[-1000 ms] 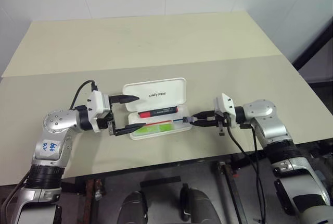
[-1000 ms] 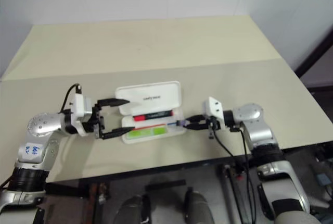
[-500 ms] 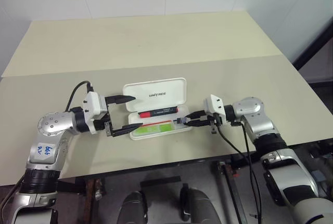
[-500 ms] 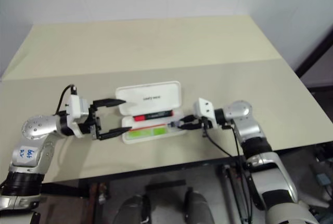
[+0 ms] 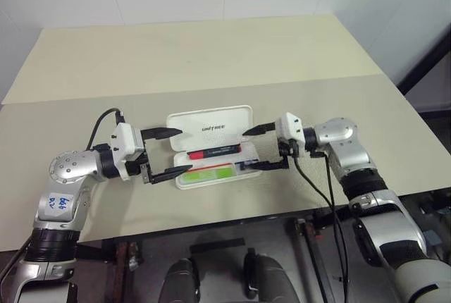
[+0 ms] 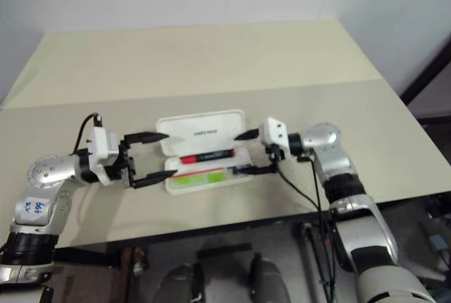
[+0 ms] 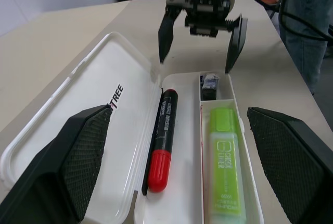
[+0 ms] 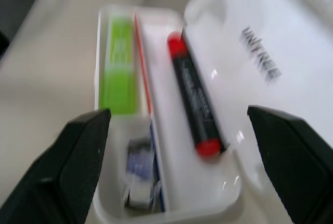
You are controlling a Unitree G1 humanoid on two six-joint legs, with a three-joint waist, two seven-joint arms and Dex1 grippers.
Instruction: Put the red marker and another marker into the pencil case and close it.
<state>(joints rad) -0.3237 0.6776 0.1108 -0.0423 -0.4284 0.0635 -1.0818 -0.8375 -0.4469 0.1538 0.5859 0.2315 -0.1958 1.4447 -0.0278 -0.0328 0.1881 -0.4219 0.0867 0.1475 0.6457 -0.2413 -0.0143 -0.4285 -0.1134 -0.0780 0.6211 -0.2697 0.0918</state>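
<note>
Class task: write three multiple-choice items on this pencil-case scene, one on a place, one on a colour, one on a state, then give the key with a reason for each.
1. Where does the red marker lie?
A. On the table beside the case
B. In the tray of the pencil case, next to the lid hinge
C. In the left gripper

2. What colour is the other marker in the tray?
A. Light green
B. Blue
C. Orange

3. How is the case's lid?
A. Shut
B. Taken off
C. Open, lying flat

Key: 1 B, the left wrist view shows it in the tray beside the hinge. 2 A, it is bright green. 3 C, the lid lies back with its lettering showing.
</note>
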